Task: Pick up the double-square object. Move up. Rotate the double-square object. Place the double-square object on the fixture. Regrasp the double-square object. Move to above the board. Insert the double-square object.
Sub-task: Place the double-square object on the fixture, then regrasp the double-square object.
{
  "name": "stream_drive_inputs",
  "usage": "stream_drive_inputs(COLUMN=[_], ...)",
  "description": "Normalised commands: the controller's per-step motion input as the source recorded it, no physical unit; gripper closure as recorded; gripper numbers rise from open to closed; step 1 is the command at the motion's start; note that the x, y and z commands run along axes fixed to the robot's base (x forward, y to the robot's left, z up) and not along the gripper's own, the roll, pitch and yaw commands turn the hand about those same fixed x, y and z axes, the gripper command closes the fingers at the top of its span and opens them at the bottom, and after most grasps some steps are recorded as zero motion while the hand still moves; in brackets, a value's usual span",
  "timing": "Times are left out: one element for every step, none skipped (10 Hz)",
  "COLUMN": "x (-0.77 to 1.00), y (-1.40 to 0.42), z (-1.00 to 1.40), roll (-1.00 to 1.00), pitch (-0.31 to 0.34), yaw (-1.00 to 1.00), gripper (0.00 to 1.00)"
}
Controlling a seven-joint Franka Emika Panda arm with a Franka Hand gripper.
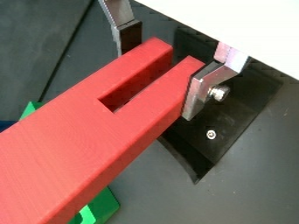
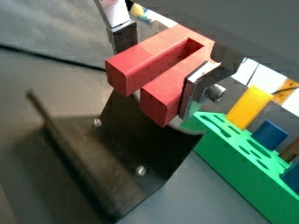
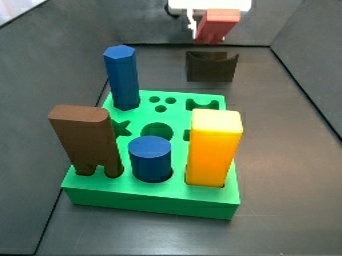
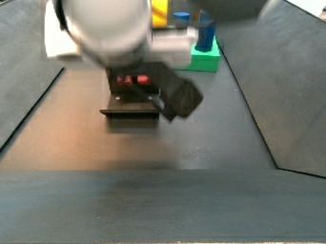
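**A:** Where do I find the claw?

**B:** In a side view the claw (image 3: 218, 14) sits at the top edge of the frame, right of centre, above the fixture (image 3: 210, 66). I read it as closed on the double-square object (image 3: 218, 25), which shows there as a red block hanging just above the fixture, apart from it.

**A:** How does the grip look close up?

**B:** In both wrist views the silver fingers (image 1: 208, 85) press the red block's two sides. In a wrist view the double-square object (image 2: 162, 72) shows its grooved end face, a U-shaped channel between two arms. The fixture (image 2: 117, 162) lies below it, a dark bracket with screw heads on its plate.

**A:** And the board?

**B:** The board (image 3: 177, 197) fills the lower centre of a side view, well apart from the fixture. It carries a brown block (image 3: 82, 139) at the left, a blue hexagonal post (image 3: 122, 76) at the upper left, a blue cylinder (image 3: 150, 159) in front and a yellow block (image 3: 214, 148) at the right.

**A:** What do I get from the remaining side view?

**B:** The arm's pale body (image 4: 105, 27) hides most of the grasp; a sliver of red (image 4: 141, 80) shows above the fixture (image 4: 129, 107) on the dark bench (image 4: 152, 191).
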Motion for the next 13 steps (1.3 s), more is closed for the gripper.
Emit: stream_drive_inputs(x=[0.18, 0.19, 0.2, 0.17, 0.14, 0.11, 0.1, 0.0, 0.0, 0.0, -0.01, -0.03, -0.03], y=[0.12, 0.12, 0.12, 0.11, 0.08, 0.08, 0.06, -0.5, 0.0, 0.0, 0.0, -0.01, -0.01], z=[-1.0, -1.0, -1.0, -0.84, -0.65, -0.45, -0.45, -0.17, 0.0, 1.0, 1.0, 1.0, 1.0], roll=[-0.45, -0.35, -0.2, -0.16, -0.16, -0.14, -0.12, 0.0, 0.0, 0.03, 0.03, 0.05, 0.06], pitch=[0.083, 0.077, 0.057, 0.044, 0.031, 0.017, 0.009, 0.0, 0.0, -0.056, -0.05, -0.033, -0.015], yaw=[-0.14, -0.14, -0.14, -0.13, -0.13, -0.11, -0.1, 0.0, 0.0, 0.0, 0.01, 0.03, 0.04], gripper=[1.0, 1.0, 1.0, 1.0, 1.0, 1.0, 1.0, 1.0, 0.0, 0.0, 0.0, 0.0, 0.0])
